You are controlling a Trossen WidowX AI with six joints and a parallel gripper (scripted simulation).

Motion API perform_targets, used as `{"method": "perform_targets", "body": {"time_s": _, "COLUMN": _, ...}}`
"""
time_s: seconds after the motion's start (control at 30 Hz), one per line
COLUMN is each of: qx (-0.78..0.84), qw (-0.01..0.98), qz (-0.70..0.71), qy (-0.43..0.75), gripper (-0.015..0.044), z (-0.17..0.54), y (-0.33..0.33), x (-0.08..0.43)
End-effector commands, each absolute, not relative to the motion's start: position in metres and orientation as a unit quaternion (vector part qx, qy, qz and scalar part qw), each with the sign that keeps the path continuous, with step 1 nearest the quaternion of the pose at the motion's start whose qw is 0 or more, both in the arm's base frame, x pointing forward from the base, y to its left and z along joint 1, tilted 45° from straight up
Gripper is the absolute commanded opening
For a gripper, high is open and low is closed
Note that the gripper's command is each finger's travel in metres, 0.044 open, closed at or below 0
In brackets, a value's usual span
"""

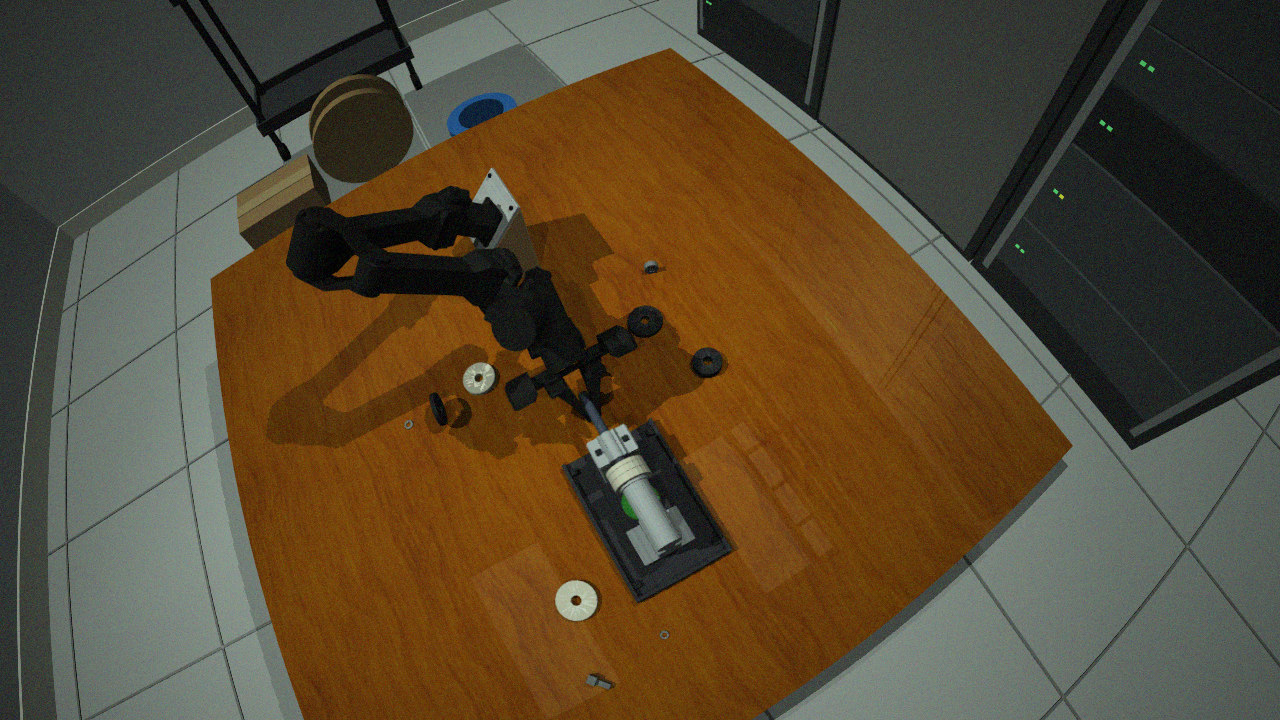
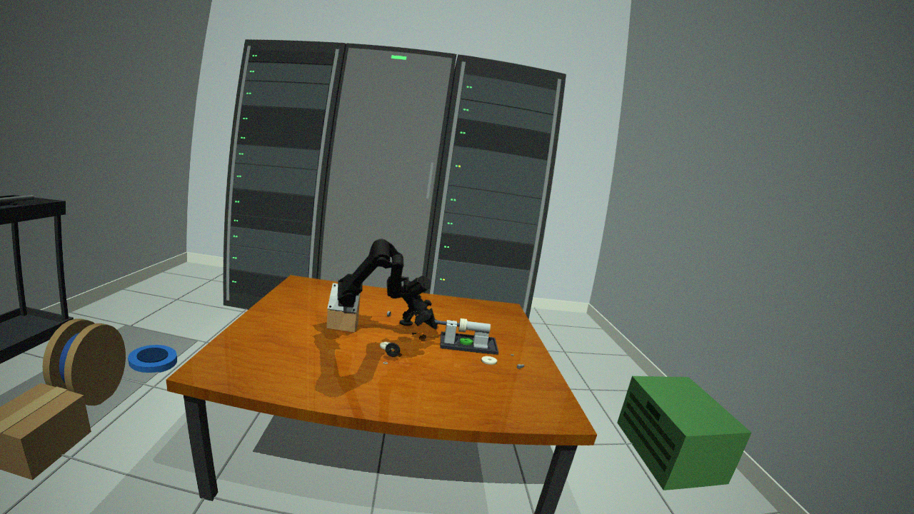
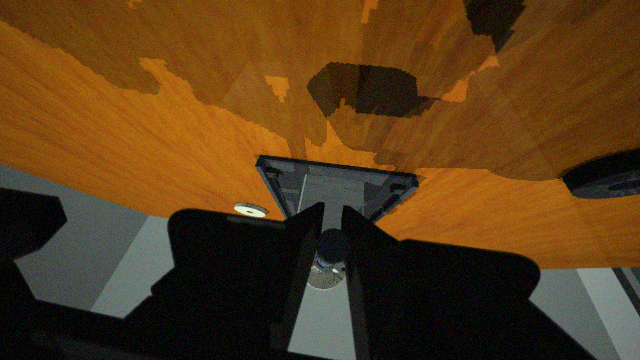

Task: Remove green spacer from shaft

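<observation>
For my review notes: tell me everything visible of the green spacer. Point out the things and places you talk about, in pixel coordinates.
The green spacer [image 1: 629,507] [image 2: 466,341] is a small, bright green disc, smooth and plastic-looking. It lies apparently flat, low in the dark tray [image 1: 600,533] [image 2: 469,350] [image 3: 337,166], off the shaft, between the two supports. From above, the grey cylinder [image 1: 654,517] [image 2: 478,326] hides part of it. It appears to touch only the tray's floor; its hole cannot be made out.
</observation>
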State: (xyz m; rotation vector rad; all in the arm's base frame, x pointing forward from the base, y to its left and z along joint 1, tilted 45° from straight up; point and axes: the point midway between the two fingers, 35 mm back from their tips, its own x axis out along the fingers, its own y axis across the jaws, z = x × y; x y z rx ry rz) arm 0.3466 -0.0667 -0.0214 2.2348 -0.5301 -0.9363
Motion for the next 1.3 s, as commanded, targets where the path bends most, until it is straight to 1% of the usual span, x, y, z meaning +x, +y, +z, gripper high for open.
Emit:
{"method": "perform_targets", "body": {"time_s": 0.0, "qx": 0.854, "qw": 0.324, "qz": -0.353, "qy": -0.203, "gripper": 0.0, "z": -0.019, "y": -0.067, "x": 0.352}}
{"method": "perform_targets", "body": {"time_s": 1.27, "qx": 0.854, "qw": 0.324, "qz": -0.352, "qy": -0.204, "gripper": 0.0, "z": -0.018, "y": -0.068, "x": 0.364}}
